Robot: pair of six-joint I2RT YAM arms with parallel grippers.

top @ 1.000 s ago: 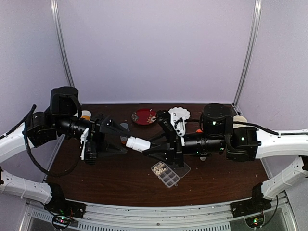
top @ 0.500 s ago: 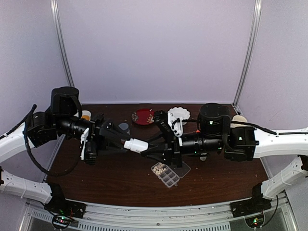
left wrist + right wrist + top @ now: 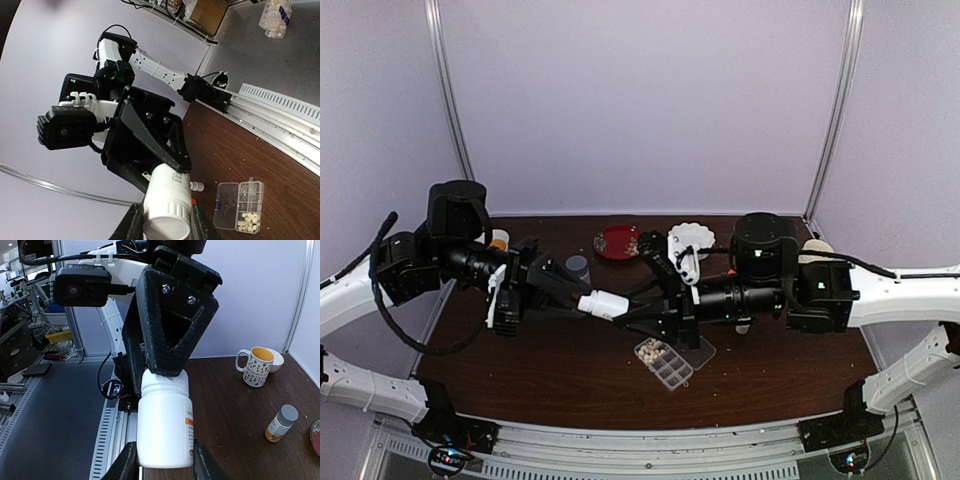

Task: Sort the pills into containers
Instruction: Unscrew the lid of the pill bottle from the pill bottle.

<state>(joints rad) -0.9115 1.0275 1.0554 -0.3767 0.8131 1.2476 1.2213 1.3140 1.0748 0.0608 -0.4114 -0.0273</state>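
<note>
Cream pills, white bottle, red dish

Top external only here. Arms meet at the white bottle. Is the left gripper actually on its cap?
Observer: Yes. Left wrist shows the ribbed cap of the white bottle between the fingers of the left gripper, shut on it.
Operator: Right side?
Observer: Right wrist shows the right gripper clamped on the bottle's base end.
Operator: Grey disc near the left gripper?
Observer: It's the top of an orange pill bottle, standing upright on the table.
</note>
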